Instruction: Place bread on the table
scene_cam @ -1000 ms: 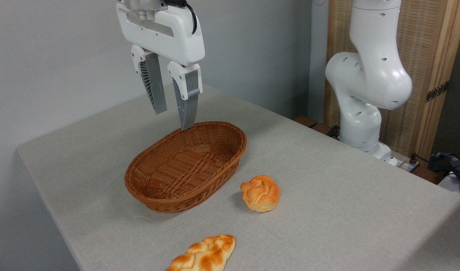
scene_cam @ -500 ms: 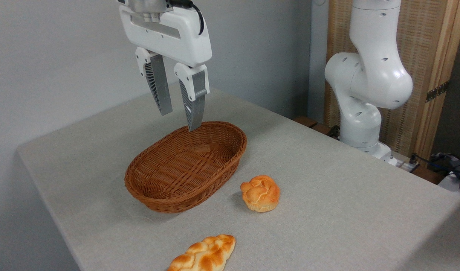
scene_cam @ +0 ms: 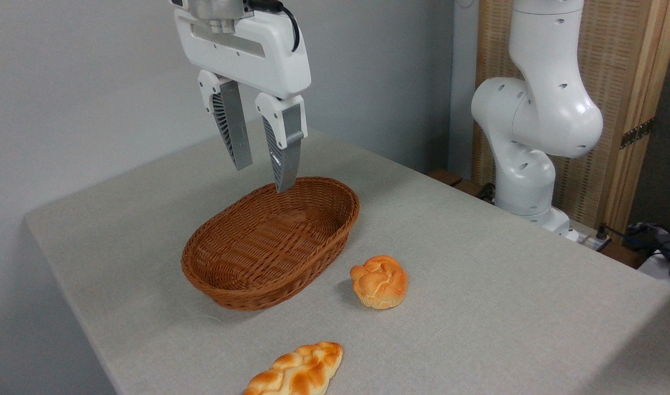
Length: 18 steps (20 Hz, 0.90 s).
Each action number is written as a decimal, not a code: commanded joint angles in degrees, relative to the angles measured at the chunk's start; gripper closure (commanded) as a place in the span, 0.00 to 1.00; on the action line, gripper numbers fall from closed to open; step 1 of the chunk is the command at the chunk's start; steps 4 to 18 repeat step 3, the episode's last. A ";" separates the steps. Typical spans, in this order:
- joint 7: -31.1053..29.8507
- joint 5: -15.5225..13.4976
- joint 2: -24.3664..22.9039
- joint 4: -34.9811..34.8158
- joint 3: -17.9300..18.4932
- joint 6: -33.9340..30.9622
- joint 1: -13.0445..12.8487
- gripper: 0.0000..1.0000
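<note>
The bread [scene_cam: 379, 281], a small round golden-orange knotted bun, rests on the light grey table [scene_cam: 477, 285] just right of the wicker basket. My gripper [scene_cam: 264, 178] hangs open above the basket's far rim, well away from the bun. Nothing sits between its two grey ribbed fingers [scene_cam: 284, 159].
A brown oval wicker basket [scene_cam: 271, 241] stands empty at the table's middle. A long braided loaf [scene_cam: 296, 371] lies near the front edge. The arm's white base [scene_cam: 532, 137] rises at the table's right rear. The table's left and front edges drop off close by.
The gripper has drifted slightly to the right above the basket's far rim. The bun, loaf and basket have not moved.
</note>
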 commanded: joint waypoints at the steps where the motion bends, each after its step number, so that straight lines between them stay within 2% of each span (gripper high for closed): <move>1: -0.50 -0.37 0.43 1.45 -0.54 -1.75 0.82 0.00; 18: -0.50 -0.37 0.43 1.45 -0.45 -1.75 0.90 0.00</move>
